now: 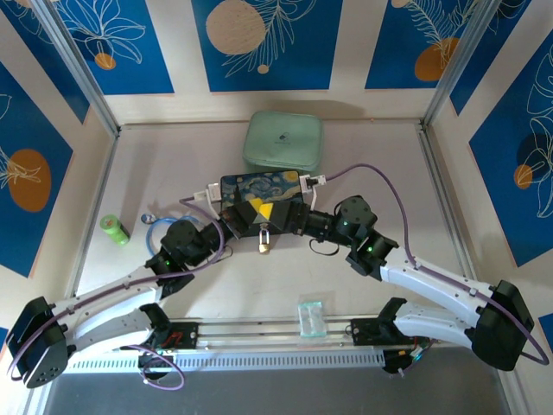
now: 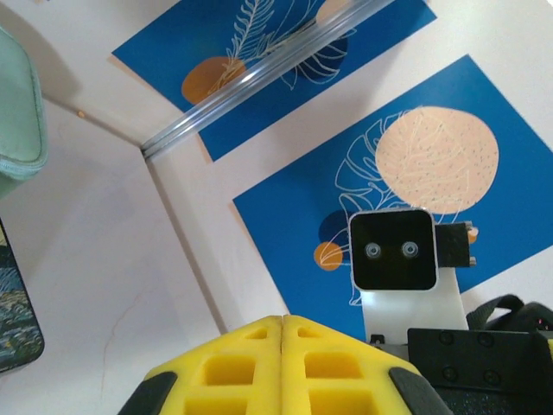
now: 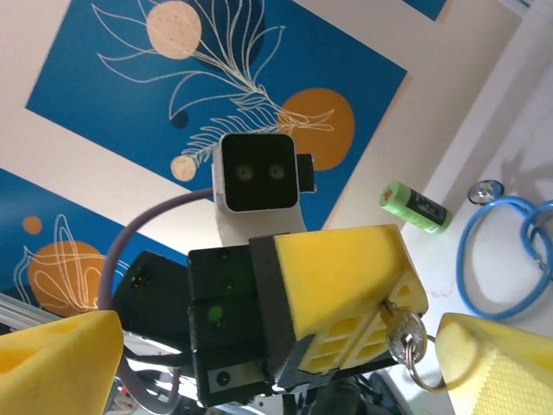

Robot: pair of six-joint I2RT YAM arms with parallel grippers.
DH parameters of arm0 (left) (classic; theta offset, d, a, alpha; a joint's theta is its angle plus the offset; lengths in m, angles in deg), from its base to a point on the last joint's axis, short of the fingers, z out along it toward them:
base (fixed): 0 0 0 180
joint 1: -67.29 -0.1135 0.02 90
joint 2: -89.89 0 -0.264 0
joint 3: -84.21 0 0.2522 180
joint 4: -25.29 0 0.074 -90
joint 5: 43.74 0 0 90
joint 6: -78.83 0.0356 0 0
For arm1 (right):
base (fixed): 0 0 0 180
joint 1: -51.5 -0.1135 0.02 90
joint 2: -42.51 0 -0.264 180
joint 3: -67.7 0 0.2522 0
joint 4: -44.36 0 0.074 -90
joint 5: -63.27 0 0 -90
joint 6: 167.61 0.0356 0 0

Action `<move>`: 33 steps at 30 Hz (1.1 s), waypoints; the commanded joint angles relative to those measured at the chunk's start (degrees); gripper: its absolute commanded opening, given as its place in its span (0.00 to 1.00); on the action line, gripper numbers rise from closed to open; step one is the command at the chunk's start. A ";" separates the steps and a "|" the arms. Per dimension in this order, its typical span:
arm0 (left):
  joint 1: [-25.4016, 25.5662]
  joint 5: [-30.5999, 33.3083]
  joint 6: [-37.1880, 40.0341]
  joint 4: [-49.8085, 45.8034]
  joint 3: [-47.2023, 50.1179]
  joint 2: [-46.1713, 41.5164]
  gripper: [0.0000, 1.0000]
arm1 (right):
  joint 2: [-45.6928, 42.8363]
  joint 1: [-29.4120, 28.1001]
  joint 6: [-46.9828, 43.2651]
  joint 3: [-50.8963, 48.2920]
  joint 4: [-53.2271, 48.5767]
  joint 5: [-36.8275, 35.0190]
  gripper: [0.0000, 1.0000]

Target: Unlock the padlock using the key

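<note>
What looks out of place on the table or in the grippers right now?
The clear plastic packet lies on the rail at the near edge, off the work surface. The key is pinched in the shut left gripper with its ring dangling; the right gripper is open. Nothing looks damaged.

Cream walls (image 1: 350,43) bearing blue leaf-print panels (image 1: 207,69) enclose a pale tabletop (image 1: 173,156).
</note>
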 commanded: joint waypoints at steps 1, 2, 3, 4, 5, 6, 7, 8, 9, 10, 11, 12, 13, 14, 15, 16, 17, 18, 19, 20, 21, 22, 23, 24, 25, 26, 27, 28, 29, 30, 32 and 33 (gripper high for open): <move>0.60 1.70 -1.50 4.74 -2.58 -0.53 0.00 | 0.07 -0.10 2.46 -1.40 6.35 -2.16 0.87; 0.62 1.74 -1.67 4.75 -2.70 -0.65 0.00 | 0.35 -0.10 2.78 -1.67 7.24 -1.81 0.84; 0.60 1.73 -1.65 4.83 -2.71 -0.70 0.00 | 0.64 -0.06 2.98 -1.70 7.52 -1.57 0.81; 0.60 1.74 -1.71 4.98 -2.80 -0.82 0.00 | 0.96 -0.01 3.10 -1.73 7.76 -1.14 0.77; 0.60 1.77 -1.82 5.01 -2.77 -0.80 0.00 | 1.24 -0.13 3.01 -1.59 8.11 -0.71 0.71; 0.60 1.62 -1.89 5.01 -2.84 -0.77 0.00 | 1.50 -0.15 3.01 -1.51 8.57 -0.20 0.65; 0.60 1.47 -1.87 4.88 -2.93 -0.73 0.00 | 1.72 -0.15 2.99 -1.40 8.88 0.26 0.59; 0.62 1.38 -1.89 4.68 -3.05 -0.72 0.00 | 1.82 -0.10 2.95 -1.24 8.83 0.43 0.55; 0.60 1.22 -1.88 4.74 -3.08 -0.70 0.00 | 1.82 -0.19 2.86 -1.24 8.83 0.37 0.51; 0.60 1.03 -1.89 4.75 -3.13 -0.58 0.00 | 1.82 -0.20 2.84 -1.41 8.68 0.14 0.45; 0.60 0.94 -1.89 4.58 -3.22 -0.65 0.00 | 1.78 -0.12 2.88 -1.64 8.61 -0.21 0.39; 0.67 0.90 -1.94 4.57 -3.17 -0.70 0.00 | 1.73 -0.15 3.01 -1.88 8.71 -0.58 0.36; 0.60 0.85 -1.98 4.48 -3.08 -0.66 0.00 | 1.72 -0.08 3.01 -2.07 8.91 -0.72 0.35; 0.61 1.00 -1.96 4.48 -2.99 -0.76 0.00 | 1.66 -0.11 3.01 -2.32 8.94 -0.81 0.33; 0.64 1.10 -1.96 4.36 -2.89 -0.90 0.00 | 1.64 -0.15 3.01 -2.38 8.88 -0.91 0.33; 0.61 1.19 -1.84 4.18 -2.84 -1.01 0.00 | 1.64 -0.12 2.86 -2.30 8.57 -0.91 0.32; 0.65 1.20 -1.89 3.86 -2.88 -1.14 0.00 | 1.64 -0.15 2.85 -2.14 8.13 -0.96 0.30; 0.63 1.12 -1.89 3.66 -2.93 -1.11 0.00 | 1.73 -0.11 2.75 -2.07 7.96 -0.97 0.28; 0.61 1.03 -1.84 3.80 -2.92 -1.15 0.00 | 1.88 -0.12 2.53 -2.07 7.89 -0.91 0.28; 0.69 0.95 -1.97 3.99 -2.88 -1.08 0.00 | 2.03 -0.07 2.41 -1.98 7.47 -0.74 0.29; 0.69 0.87 -2.04 4.12 -2.86 -1.09 0.00 | 2.08 0.02 2.25 -1.82 6.90 -0.79 0.36; 0.69 0.77 -2.07 4.01 -3.02 -1.10 0.00 | 2.08 0.15 1.84 -1.61 5.90 -0.80 0.49; 0.64 0.68 -2.02 3.88 -3.13 -1.18 0.00 | 2.11 0.35 1.65 -1.36 4.94 -0.76 0.60; 0.69 0.46 -1.90 3.67 -3.27 -1.31 0.00 | 2.04 0.69 1.48 -1.15 4.38 -0.81 0.66; 0.69 0.41 -1.83 3.24 -3.47 -1.40 0.00 | 2.24 0.79 1.14 -1.07 4.62 -0.43 0.67; 0.68 0.33 -1.79 2.87 -3.63 -1.48 0.00 | 2.49 0.97 1.08 -0.86 4.72 -0.08 0.67; 0.78 0.32 -1.80 2.64 -3.73 -1.40 0.00 | 2.84 1.08 0.99 -0.65 4.99 0.29 0.66; 0.86 0.23 -1.77 2.85 -3.68 -1.29 0.00 | 3.24 1.08 1.01 -0.62 5.84 0.56 0.64; 0.86 0.24 -1.80 2.99 -3.68 -1.16 0.00 | 3.54 1.08 1.12 -0.70 6.68 0.67 0.62; 0.86 0.23 -1.81 2.99 -3.67 -1.04 0.00 | 3.79 1.08 1.25 -0.87 7.49 0.67 0.57; 0.86 0.23 -1.80 2.99 -3.73 -0.92 0.00 | 4.09 1.10 1.25 -1.40 8.71 0.59 0.42; 0.87 0.15 -1.80 3.04 -3.69 -0.94 0.00 | 4.19 1.08 1.38 -1.66 9.23 0.42 0.38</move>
